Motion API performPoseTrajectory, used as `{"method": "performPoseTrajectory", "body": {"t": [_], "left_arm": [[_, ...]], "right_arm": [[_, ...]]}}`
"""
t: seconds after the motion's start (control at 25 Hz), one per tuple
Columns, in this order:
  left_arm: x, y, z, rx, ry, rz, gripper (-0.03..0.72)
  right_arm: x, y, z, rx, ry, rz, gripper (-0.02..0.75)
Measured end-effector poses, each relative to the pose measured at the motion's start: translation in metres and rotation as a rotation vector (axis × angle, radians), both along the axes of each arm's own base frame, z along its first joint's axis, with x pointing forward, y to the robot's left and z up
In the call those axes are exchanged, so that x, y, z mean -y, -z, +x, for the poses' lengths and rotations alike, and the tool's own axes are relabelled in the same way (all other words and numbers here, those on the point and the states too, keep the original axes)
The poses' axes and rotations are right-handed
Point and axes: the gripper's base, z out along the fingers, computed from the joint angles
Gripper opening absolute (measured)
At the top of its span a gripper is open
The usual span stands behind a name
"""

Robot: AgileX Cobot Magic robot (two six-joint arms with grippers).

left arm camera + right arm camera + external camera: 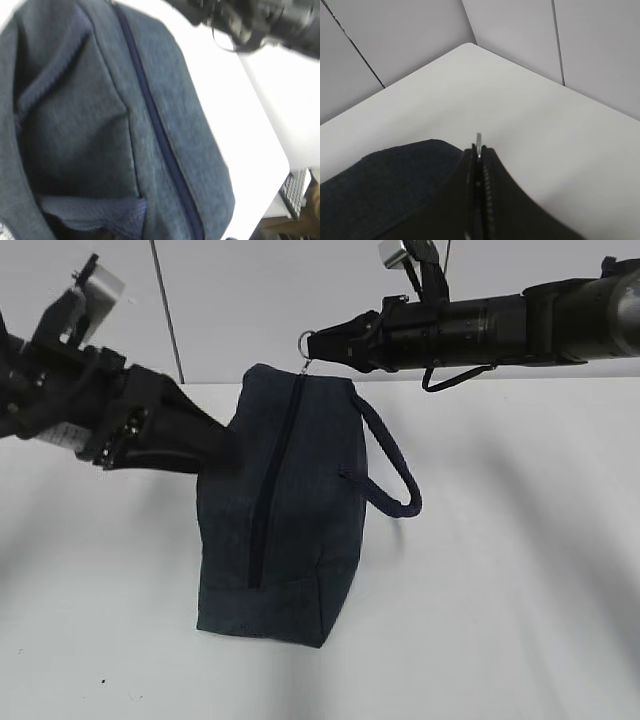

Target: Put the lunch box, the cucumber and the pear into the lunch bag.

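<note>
- The lunch bag (290, 510) is dark navy fabric, boxy, standing on the white table with its zipper side up.
- Its long zipper (272, 480) runs the length of the top and appears closed (no gap shows along it).
- The metal ring pull (306, 343) sits at the far end.
- One looped handle (392, 465) hangs off the right side.

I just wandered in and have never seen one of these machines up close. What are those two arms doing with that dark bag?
The lunch bag stands on the white table with its zipper apparently closed along its length. The right gripper is shut on the metal ring pull at the bag's far end. The left gripper is open and moving by the bag's side, not steadying it. No lunch box, cucumber or pear is visible, so they may already be inside.
</note>
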Motion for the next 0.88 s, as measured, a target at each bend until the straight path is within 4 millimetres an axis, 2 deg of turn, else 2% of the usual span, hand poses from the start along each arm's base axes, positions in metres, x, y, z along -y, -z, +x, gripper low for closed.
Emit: {"method": "performPoseTrajectory", "body": {"t": [0.2, 0.32, 0.4, 0.52, 0.88], "left_arm": [[-0.004, -0.018, 0.023, 0.084, -0.183, -0.061, 0.416], [-0.008, -0.021, 0.041, 0.157, -0.316, -0.057, 0.416], [-0.008, -0.022, 0.048, 0.173, -0.333, -0.056, 0.416], [-0.004, -0.019, 0.048, 0.140, -0.286, -0.076, 0.414], [0.004, -0.022, 0.028, 0.044, -0.082, -0.101, 0.378]], "right_arm": [[0.000, 0.000, 0.000, -0.012, 0.000, 0.009, 0.006], [0.001, 0.001, 0.000, -0.018, 0.000, 0.007, 0.006], [0.001, 0.001, 0.000, -0.022, 0.001, 0.006, 0.006], [0.002, 0.001, 0.000, -0.025, 0.003, 0.008, 0.006], [0.005, 0.000, 0.001, -0.030, 0.015, 0.018, 0.006]]}}
